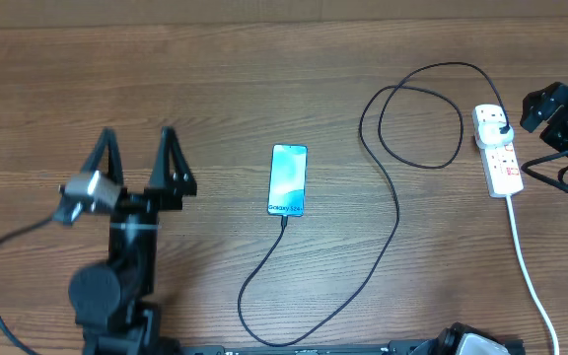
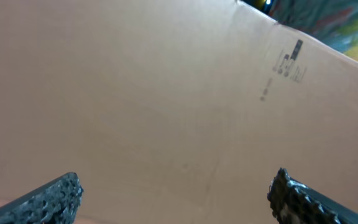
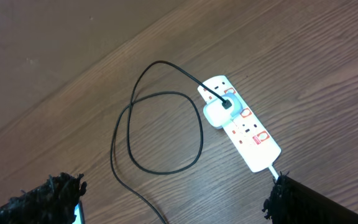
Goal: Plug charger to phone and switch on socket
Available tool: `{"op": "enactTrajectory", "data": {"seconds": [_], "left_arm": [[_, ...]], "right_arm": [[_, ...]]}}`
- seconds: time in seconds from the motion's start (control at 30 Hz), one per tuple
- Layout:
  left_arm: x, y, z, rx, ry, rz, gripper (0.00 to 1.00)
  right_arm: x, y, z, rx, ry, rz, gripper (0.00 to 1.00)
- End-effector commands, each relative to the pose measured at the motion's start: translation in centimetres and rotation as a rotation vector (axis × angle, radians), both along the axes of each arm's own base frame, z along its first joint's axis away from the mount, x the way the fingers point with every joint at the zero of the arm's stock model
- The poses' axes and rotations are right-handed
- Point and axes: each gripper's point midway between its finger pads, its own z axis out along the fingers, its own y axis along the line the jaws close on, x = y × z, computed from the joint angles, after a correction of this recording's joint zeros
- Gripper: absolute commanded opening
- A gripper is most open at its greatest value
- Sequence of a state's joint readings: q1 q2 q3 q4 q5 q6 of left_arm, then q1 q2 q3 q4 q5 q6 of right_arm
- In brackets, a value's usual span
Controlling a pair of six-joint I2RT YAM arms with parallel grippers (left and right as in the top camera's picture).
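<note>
- Left gripper: jaws wide open and empty over bare desk, well left of the phone. Its wrist view shows only a cardboard panel.
- Right gripper: jaws wide open and empty, far right, near the power strip.
- The phone lies mid-desk, screen up. The charger cable meets its near end and loops to a white plug in the strip.
- The switch positions are too small to read.
</note>
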State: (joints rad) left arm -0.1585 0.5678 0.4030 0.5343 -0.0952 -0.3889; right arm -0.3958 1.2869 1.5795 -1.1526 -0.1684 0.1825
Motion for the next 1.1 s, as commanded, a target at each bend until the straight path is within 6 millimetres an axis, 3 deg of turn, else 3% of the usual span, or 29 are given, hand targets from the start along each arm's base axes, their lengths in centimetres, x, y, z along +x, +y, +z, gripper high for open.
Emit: {"op": "enactTrajectory", "data": {"seconds": [0.0,0.33,0.87,1.07], "left_arm": [[-1.9,0.9,-2.6,0.017,-0.033,0.016,1.00],[-4.5,2.6,-7.5,0.062,-0.087,0.100,1.00],[-3.2,3.2,-15.5,0.165,0.228,0.135,0.99],[-3.0,3.6,-19.9,0.270,0.408,0.144,1.00]], "right_arm": [[0.1,-0.1,0.0,-0.006,-0.001,-0.004,1.00],[0.1,-0.1,0.0,-0.006,-0.001,-0.004,1.00],[0.1,-0.1,0.0,-0.006,-0.001,-0.004,1.00],[0.1,-0.1,0.0,-0.006,-0.001,-0.004,1.00]]}}
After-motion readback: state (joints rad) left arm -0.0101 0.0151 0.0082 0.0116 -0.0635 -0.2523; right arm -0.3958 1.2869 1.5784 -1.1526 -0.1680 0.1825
